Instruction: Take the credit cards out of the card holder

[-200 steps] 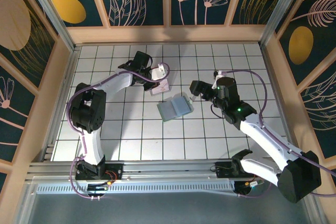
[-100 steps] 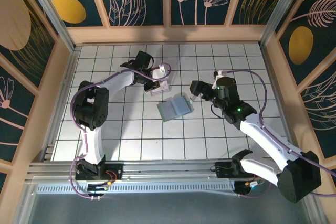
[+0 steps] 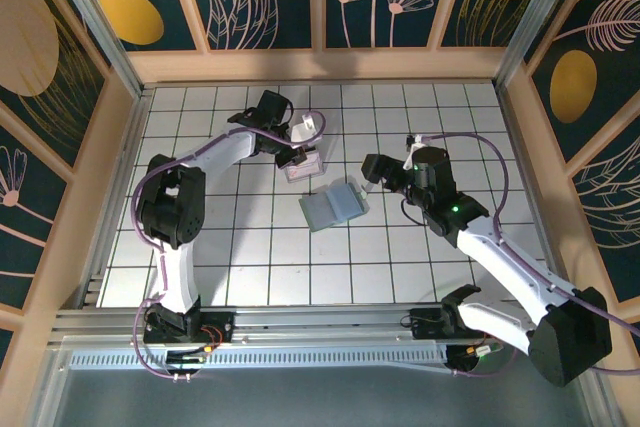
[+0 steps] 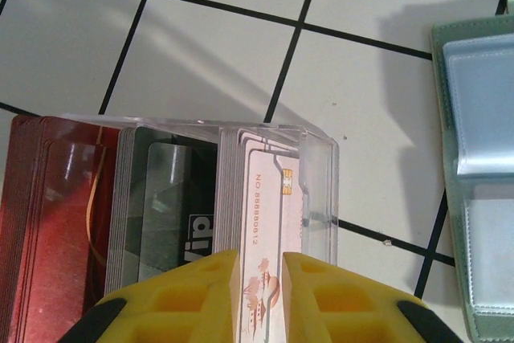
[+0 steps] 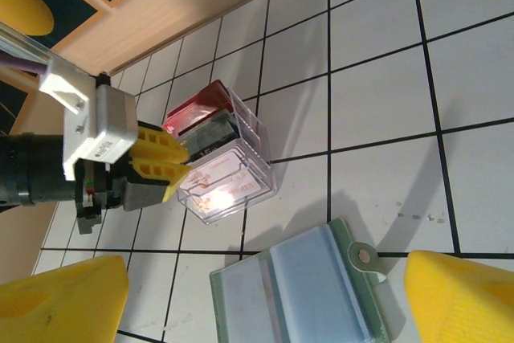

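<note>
The card holder (image 3: 333, 205) lies open and flat on the tiled floor, pale green edge with blue-grey leaves (image 5: 305, 287); its edge also shows at the right (image 4: 482, 182). My left gripper (image 3: 297, 152) hovers over a clear box (image 4: 317, 174) holding upright credit cards. Its yellow jaws (image 4: 261, 299) stand a little apart, astride a white card (image 4: 269, 198) that rests in the box. My right gripper (image 5: 265, 295) is open wide high up, off to the right of the card holder, touching nothing, a yellow finger (image 5: 458, 295) at each side.
The clear box (image 5: 229, 178) stands just up-left of the card holder and holds a red stack (image 4: 56, 198) and a dark stack (image 4: 169, 206) beside the white card. Wooden walls (image 3: 320, 65) ring the tiled floor.
The left jaws have parted slightly from shut, letting go of the white card in the box. The right arm has barely moved, and its jaws have narrowed a touch.
</note>
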You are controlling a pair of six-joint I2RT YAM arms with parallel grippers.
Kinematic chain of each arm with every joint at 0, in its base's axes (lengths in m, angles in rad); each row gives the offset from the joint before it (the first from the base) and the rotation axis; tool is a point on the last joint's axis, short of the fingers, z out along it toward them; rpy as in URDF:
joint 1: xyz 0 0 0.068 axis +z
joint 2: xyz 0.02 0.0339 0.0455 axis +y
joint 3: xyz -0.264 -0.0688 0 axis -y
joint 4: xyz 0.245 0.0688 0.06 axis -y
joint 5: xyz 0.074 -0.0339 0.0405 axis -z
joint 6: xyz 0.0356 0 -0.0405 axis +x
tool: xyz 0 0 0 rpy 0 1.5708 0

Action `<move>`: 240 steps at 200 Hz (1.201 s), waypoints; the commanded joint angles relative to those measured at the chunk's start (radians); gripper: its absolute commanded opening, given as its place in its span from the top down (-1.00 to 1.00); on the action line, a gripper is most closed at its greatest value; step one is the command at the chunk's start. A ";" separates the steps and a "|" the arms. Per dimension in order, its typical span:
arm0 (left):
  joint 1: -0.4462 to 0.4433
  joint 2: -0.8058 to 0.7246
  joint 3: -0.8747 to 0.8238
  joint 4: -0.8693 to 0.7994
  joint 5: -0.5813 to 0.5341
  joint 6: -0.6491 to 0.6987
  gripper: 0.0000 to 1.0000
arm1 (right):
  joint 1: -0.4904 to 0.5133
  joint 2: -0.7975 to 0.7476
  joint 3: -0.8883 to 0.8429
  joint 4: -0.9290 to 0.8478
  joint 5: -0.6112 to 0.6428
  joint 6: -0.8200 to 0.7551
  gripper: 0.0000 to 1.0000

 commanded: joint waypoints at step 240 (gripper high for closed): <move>0.009 -0.962 -1.034 0.707 -0.555 -1.296 -0.98 | 0.418 0.785 0.481 -0.391 0.196 -0.199 -0.31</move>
